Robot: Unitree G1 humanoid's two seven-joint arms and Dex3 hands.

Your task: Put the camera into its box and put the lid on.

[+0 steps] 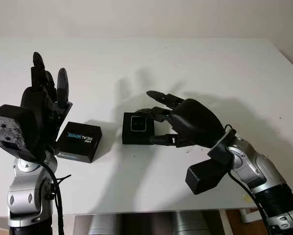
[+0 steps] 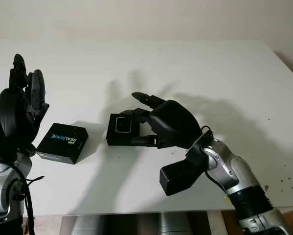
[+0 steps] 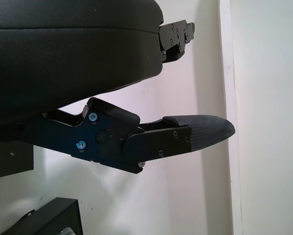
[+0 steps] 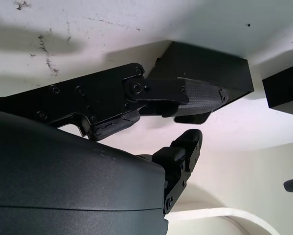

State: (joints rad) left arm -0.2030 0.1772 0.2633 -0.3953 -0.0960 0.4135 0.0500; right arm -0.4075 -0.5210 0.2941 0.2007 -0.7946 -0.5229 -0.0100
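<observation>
The table (image 1: 200, 63) is showing plain white, with a few small dark specks toward its near right corner. On it, the box (image 1: 138, 128) is showing matte black, with a black camera (image 1: 138, 123) in it ringed by a pale grey outline. Left of the box, the lid (image 1: 79, 141) is showing black with white and light-blue lettering. The right hand (image 1: 162, 121) and left hand (image 1: 44, 100) are both showing black, and the forearms behind them are showing silver-grey metal.
</observation>
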